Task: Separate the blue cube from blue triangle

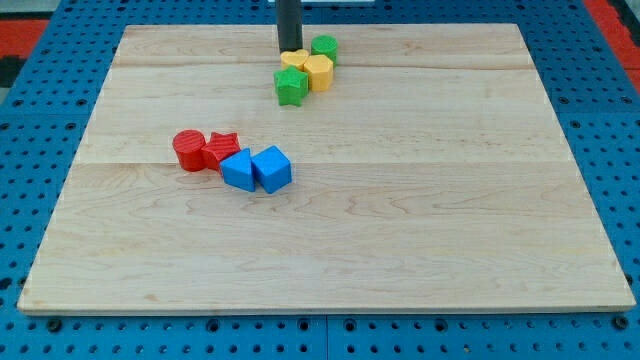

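Nearest the view's bottom the wooden surface (330, 270) lay bare, nothing on it until the blue pair left of centre. The blue cube (272, 168) sat touching the blue block (238, 170) at its 9 o'clock; that one should be the blue triangle of the task, tho its shape wasn't clear from this angle. Since they were pressed side to side, w/ no gap visible, the separating looked not yet started. At approx 10 o'clock from the blue pair the red star-ish block (221, 149) touched or nearly touched the blue triangle, and the red cylinder (188, 150) sat against it further to 9 o'clock, so a push toward that side would likely drag the reds along. Farther up, near the view's top, was a second cluster: green star-like block (291, 86), yellow block (318, 72) at its 2 o'clock, another yellow (294, 60) behind, and a green cylinder (324, 46) farthest. My tip (290, 50) stood right at that far cluster, at or on the rear yellow, well apart from the blues, at roughly 12 o'clock from the cube. No hand on this rig, only a rod, so no grasp state to tell; it held nothing.
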